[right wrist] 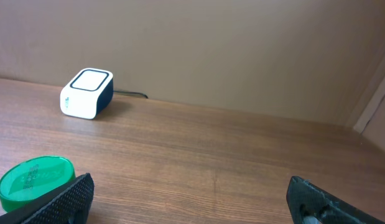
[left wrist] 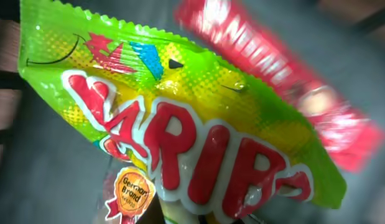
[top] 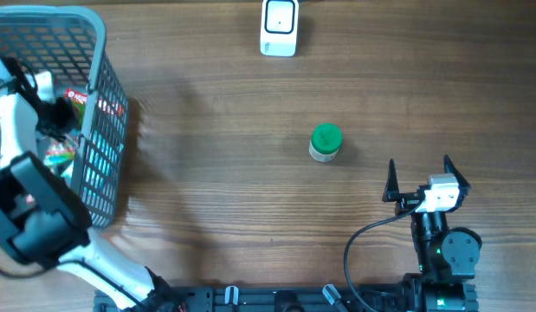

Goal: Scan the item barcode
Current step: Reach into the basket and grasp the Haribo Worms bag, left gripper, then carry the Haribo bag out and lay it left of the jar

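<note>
A green Haribo sweets bag [left wrist: 180, 112] fills the left wrist view, its lower edge running down to where my jaws are; the fingers themselves do not show. My left gripper [top: 56, 113] is down inside the grey mesh basket [top: 103, 130] at the left, shut on that bag. The white barcode scanner [top: 279, 28] sits at the table's far edge and also shows as the scanner [right wrist: 86, 93] in the right wrist view. My right gripper [top: 419, 178] stands open at the front right, nothing between its fingers [right wrist: 68, 199].
A red coffee packet [left wrist: 285, 81] lies behind the bag in the basket. A green-lidded jar [top: 326, 143] stands mid-table, left of the right gripper; the same jar [right wrist: 35, 180] shows beside its left finger. A cable runs from the right gripper to the front edge.
</note>
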You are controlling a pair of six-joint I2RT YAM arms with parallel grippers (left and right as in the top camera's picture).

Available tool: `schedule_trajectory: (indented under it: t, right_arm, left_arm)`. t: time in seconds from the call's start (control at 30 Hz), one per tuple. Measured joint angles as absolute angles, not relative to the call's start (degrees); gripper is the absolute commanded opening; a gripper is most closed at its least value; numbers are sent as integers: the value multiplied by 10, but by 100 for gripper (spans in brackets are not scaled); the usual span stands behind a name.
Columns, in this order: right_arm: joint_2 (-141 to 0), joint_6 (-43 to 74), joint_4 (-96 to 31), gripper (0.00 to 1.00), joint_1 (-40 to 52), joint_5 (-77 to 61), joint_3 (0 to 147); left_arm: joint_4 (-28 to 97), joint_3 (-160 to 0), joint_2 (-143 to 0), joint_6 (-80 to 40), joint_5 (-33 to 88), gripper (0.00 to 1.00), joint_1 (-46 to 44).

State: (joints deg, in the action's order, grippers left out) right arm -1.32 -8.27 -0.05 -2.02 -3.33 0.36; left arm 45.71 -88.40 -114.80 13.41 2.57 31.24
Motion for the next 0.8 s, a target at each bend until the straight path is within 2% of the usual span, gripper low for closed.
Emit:
schedule_trajectory:
  t: [0.2, 0.47, 0.6, 0.7, 0.8]
  right_arm:
    - [-13, -83, -1, 100, -20, -33, 4]
    - [-13, -83, -1, 100, -20, -33, 4]
    - [-13, -83, -1, 100, -20, -33, 4]
    - [-13, -83, -1, 100, -20, -33, 4]
    - [-13, -83, -1, 100, -20, -33, 4]
  left_arm:
    - [448, -915, -931, 95, 43, 4, 309]
    - [451, -915, -879, 38, 52, 4, 309]
    - [454, -915, -795, 1, 128, 4, 308]
    - [456, -915, -731, -13, 245, 4, 293]
    - [477, -915, -703, -18, 331, 4, 215]
